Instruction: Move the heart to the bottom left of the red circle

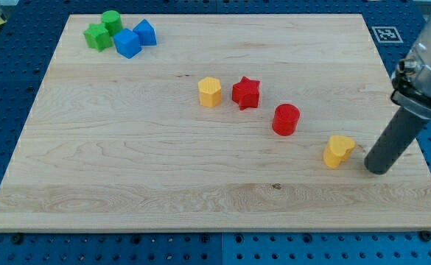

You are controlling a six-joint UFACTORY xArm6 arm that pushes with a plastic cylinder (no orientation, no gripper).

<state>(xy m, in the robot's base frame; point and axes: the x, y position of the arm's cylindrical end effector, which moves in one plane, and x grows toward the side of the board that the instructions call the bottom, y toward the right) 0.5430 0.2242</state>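
Note:
A yellow heart (338, 150) lies on the wooden board (127, 177) at the view's lower right. The red circle (286, 119) sits up and to the left of the heart, a short gap between them. My tip (378, 170) rests on the board just right of the heart and slightly below it, apart from it by a small gap. The dark rod rises from the tip toward the view's upper right.
A red star (246, 93) and a yellow hexagon (210, 92) sit left of the red circle. At the view's top left are two green blocks (102, 30) and two blue blocks (135, 39), clustered. The board's right edge is near the tip.

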